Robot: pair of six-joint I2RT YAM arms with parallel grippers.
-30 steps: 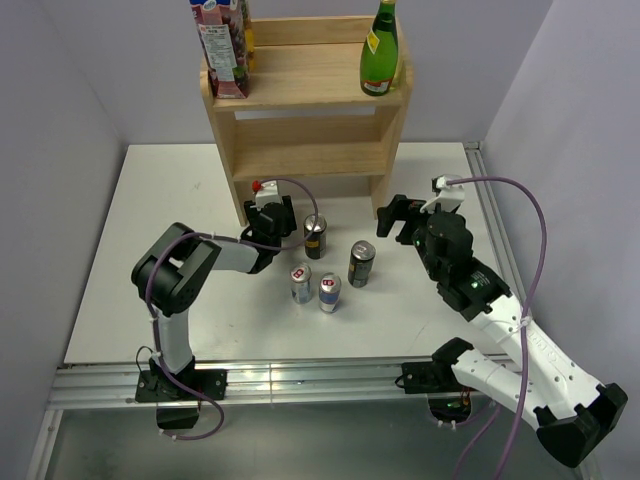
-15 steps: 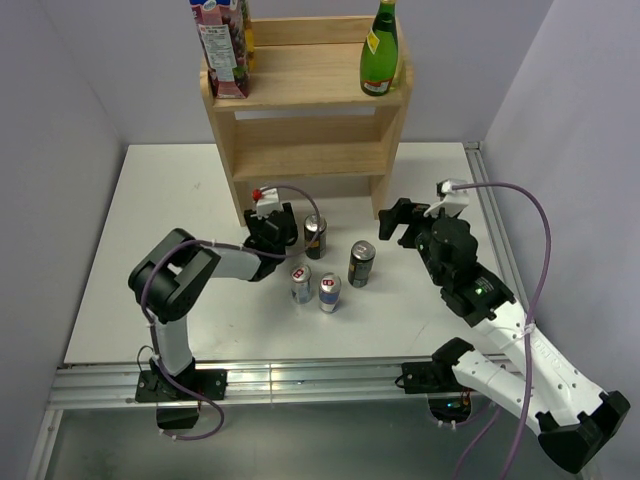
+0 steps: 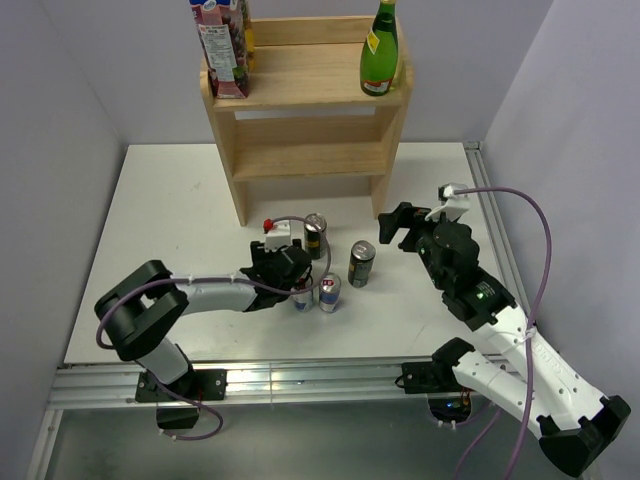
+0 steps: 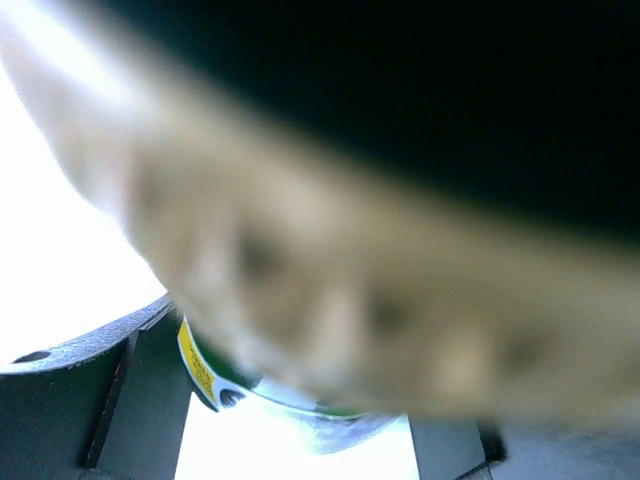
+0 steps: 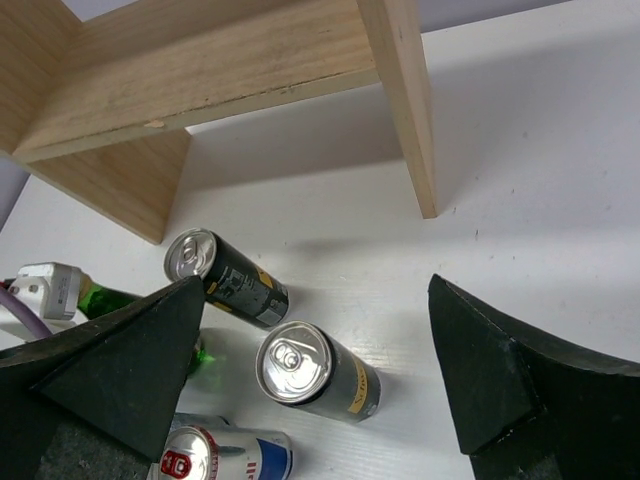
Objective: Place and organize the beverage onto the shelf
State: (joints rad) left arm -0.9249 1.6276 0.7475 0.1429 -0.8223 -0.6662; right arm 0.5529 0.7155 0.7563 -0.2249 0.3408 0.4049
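White table point(image 3: 150, 200): left end effector point(image 3: 292, 272) clamps green bottle point(image 5: 108, 297).

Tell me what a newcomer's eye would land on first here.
The tall light-wood two-tier shelf at the far side, with a red-and-white drink carton and a green glass bottle on its top tier. Then the cluster of slim metal cans standing on the white table in front of it.

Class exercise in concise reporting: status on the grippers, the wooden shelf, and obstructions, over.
Right gripper open, hovering. Left gripper low among four upright metal cans, grip unclear. Light wooden two-tier shelf holds carton and green glass bottle; cans crowd its front.
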